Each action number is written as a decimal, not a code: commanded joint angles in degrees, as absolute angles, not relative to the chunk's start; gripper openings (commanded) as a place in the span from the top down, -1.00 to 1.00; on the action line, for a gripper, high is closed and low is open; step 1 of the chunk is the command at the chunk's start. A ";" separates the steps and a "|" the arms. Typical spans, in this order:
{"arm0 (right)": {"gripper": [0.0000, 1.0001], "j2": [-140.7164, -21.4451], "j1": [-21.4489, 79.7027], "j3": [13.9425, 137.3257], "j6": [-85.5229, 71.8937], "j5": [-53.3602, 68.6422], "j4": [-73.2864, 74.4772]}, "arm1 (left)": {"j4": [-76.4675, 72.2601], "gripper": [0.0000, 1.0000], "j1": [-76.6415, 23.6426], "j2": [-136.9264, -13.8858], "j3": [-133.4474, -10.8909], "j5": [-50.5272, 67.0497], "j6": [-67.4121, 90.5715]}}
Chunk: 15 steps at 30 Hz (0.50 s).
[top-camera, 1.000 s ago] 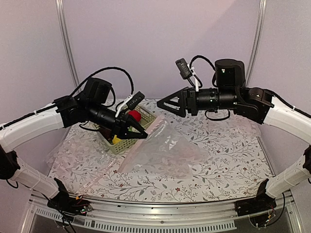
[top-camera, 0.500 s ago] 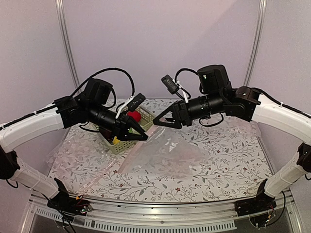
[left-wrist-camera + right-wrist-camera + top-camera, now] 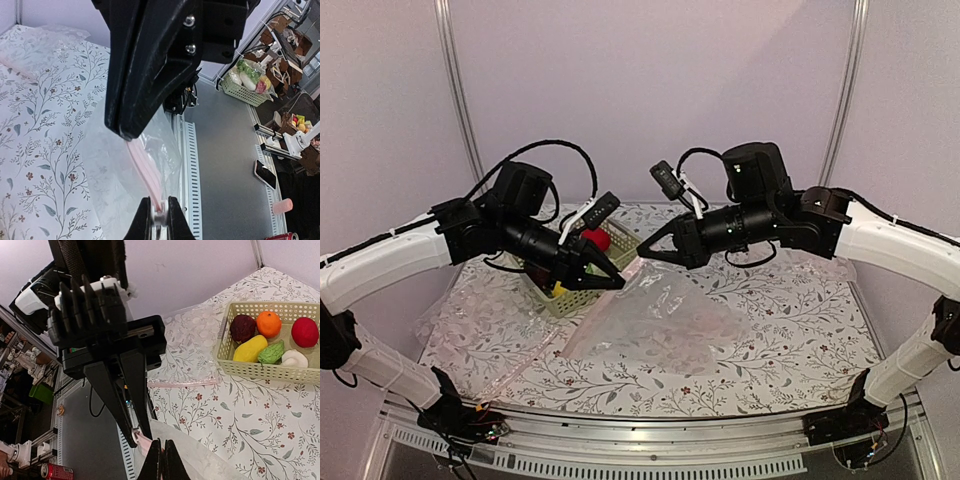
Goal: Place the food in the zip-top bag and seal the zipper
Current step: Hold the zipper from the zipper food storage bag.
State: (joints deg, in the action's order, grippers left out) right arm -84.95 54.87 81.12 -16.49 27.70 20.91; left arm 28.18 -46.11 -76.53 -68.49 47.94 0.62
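Zip-top bag [image 3: 655, 320]: it is hanging from the left gripper above the middle of the table [image 3: 800, 340]. One corner of its mouth is being held up in the air, near the basket. It is looking empty.

Zipper [image 3: 145, 167]: the pink strip is running along the lifted edge, and the little white slider [image 3: 159, 216] is sitting at the end by the left fingers.

Left gripper [image 3: 159, 202]: it is clenching the pink strip right at the slider and holding that corner up. It is staying where it was a second ago.

Right gripper [image 3: 642, 255]: this is the big change. It was hanging high and off to the right, and now it is coming down and across, so its tip is just beside the left gripper's tip at the bag's mouth. Its fingers are pressing together. I cannot tell if any plastic is caught between them.

Food [image 3: 270, 340]: all six pieces are sitting in the green basket [image 3: 260, 371] behind the bag. The red ball [image 3: 305, 331] is in the far corner. None are in the bag yet.

What it means: both grippers are meeting at the mouth, so I think the bag is about to be pulled open. The job is only starting; filling and zipping are both waiting.
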 commanded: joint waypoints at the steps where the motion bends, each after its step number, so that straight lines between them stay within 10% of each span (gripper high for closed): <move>1: 1.00 -81.26 54.64 79.47 -17.90 13.84 18.28 | 29.04 1.00 -46.98 -76.40 -68.10 48.56 0.09; 15: 1.00 -76.89 46.85 79.32 -20.77 5.89 18.60 | 29.31 1.00 -47.20 -76.20 -68.27 48.42 0.09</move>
